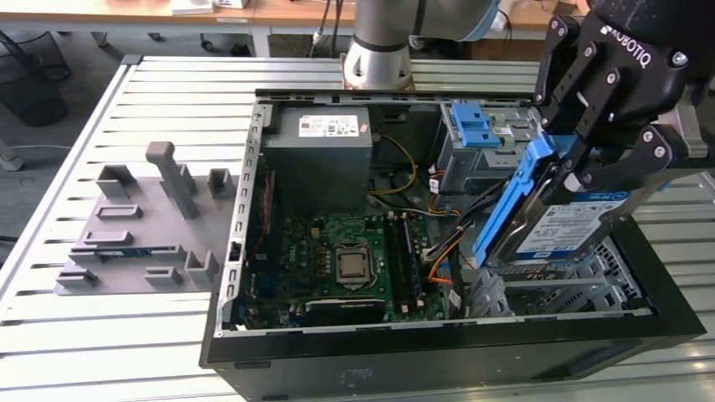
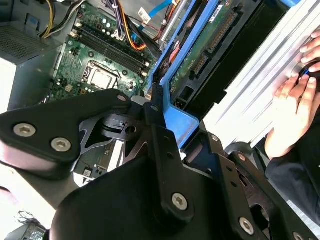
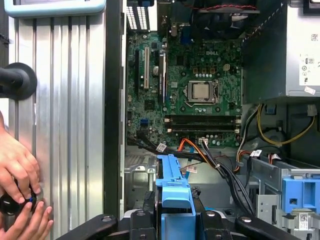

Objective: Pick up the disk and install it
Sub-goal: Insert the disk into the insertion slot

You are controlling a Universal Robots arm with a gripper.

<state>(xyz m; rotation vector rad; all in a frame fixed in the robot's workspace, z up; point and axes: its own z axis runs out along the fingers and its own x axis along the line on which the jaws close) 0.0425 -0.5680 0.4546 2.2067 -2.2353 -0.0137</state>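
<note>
The disk (image 1: 564, 224), a silver drive with a blue-and-white label in a blue bracket (image 1: 508, 201), hangs tilted on edge over the open computer case (image 1: 238, 251), at the exterior view's right. My gripper (image 1: 590, 167) is shut on its upper end. Just under the disk lies the metal drive cage (image 1: 558, 293). In the second wrist view the disk's green circuit-board side (image 2: 200, 55) and bracket (image 2: 176, 122) run out from between my fingers (image 2: 156, 112). The first wrist view shows the bracket's end (image 3: 172, 192) sticking out above the case floor.
Inside the case are the motherboard (image 1: 347, 260), the grey power-supply box (image 1: 324, 159), loose cables (image 1: 441, 251) and a light-blue latch (image 1: 475, 126). A grey fixture block (image 1: 146, 226) sits on the slatted table at the exterior view's left. A person's hands (image 3: 17, 172) rest beside the case.
</note>
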